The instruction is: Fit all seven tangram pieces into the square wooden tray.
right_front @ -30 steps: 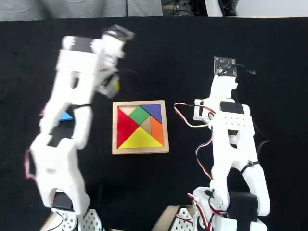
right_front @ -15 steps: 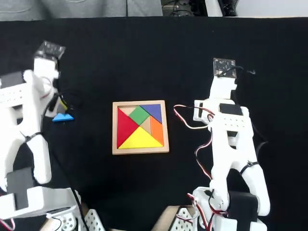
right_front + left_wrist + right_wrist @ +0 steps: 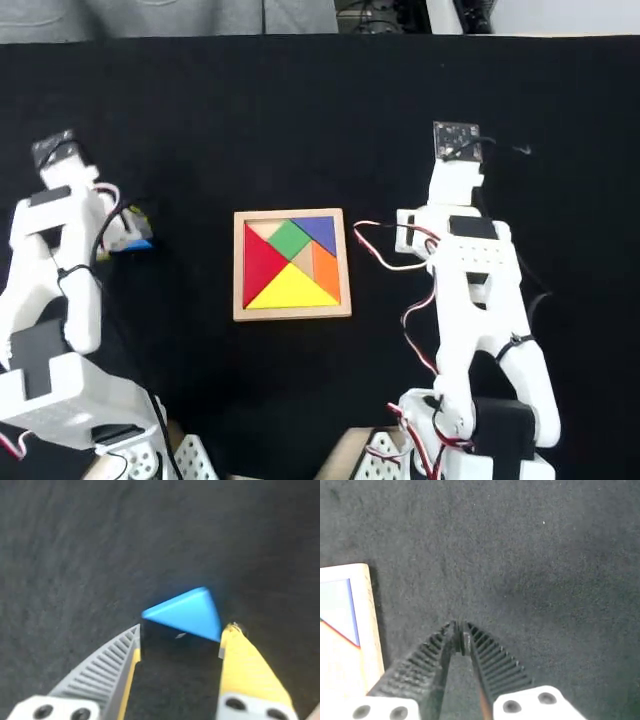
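Broadly, the black worktop (image 3: pixel 300 120) takes up most of the high view, with the square wooden tray (image 3: pixel 292 314) lying flat near its middle.

Next in size are the two white arms. The right arm (image 3: pixel 480 290) stands to the right of the tray and stretches up past its far corner. The left arm (image 3: pixel 50 260) stands well to the left of the tray, bent over that side of the worktop.

Inside the tray, a red triangle (image 3: pixel 260 270) fills the left part and a yellow triangle (image 3: pixel 292 290) fills the near part. An orange piece (image 3: pixel 326 268) lies along the right wall. A green square (image 3: pixel 290 238) and an indigo piece (image 3: pixel 322 232) sit against the far wall. Two pale, wood-toned patches show in the tray, one at the far left corner and one at the centre. Whether each is a piece or bare tray floor cannot be told.

A blue triangle (image 3: pixel 137 243) lies on the worktop well to the left of the tray, outside it. In the left wrist view, this blue triangle (image 3: pixel 187 615) sits between the tips of the left gripper (image 3: pixel 185 628), whose fingers are spread apart on either side of it.

The right gripper (image 3: pixel 459 630) hangs over bare worktop just to the right of the tray's rim (image 3: pixel 367 610). Its fingers are pressed together with nothing between them.
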Available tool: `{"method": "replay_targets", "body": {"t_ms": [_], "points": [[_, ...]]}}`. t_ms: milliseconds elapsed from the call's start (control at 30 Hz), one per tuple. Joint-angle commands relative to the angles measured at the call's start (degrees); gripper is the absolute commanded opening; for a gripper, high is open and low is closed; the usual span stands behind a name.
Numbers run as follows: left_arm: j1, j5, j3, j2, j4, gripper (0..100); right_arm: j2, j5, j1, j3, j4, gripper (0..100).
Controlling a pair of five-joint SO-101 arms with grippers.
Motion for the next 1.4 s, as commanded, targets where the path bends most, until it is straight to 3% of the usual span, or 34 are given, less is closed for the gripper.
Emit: {"method": "replay_targets", "body": {"t_ms": [0,267,333,600,833,967,1133,1367], "points": [[-4.3,6.9,3.8,-0.9,-1.2,26,-2.4,0.7,-1.1,-0.3,-1.0,1.3],[-2.2,30.2,2.9,-0.9,-4.0,26,-2.5,0.7,-1.1,-0.2,-1.0,1.5],[-2.4,33.1,2.9,-0.4,-5.9,26,-2.6,0.7,-1.1,-0.1,-1.0,1.5],[-4.4,34.9,0.6,0.4,-7.2,26,-2.8,0.7,-1.1,-0.1,-0.8,1.5],[-4.4,38.4,0.9,3.1,-13.4,24,-2.8,0.7,-1.1,-0.1,-0.6,1.5],[-4.4,38.2,-3.0,6.2,-9.8,16,-2.8,0.7,-1.1,-0.1,-0.6,1.5],[-3.7,38.4,-7.3,8.8,-5.1,17,-2.8,0.7,-1.1,-0.1,-0.6,1.5],[-2.1,37.2,-8.0,9.4,-5.1,17,-2.8,0.7,-1.1,-0.1,-0.6,1.5]]}}
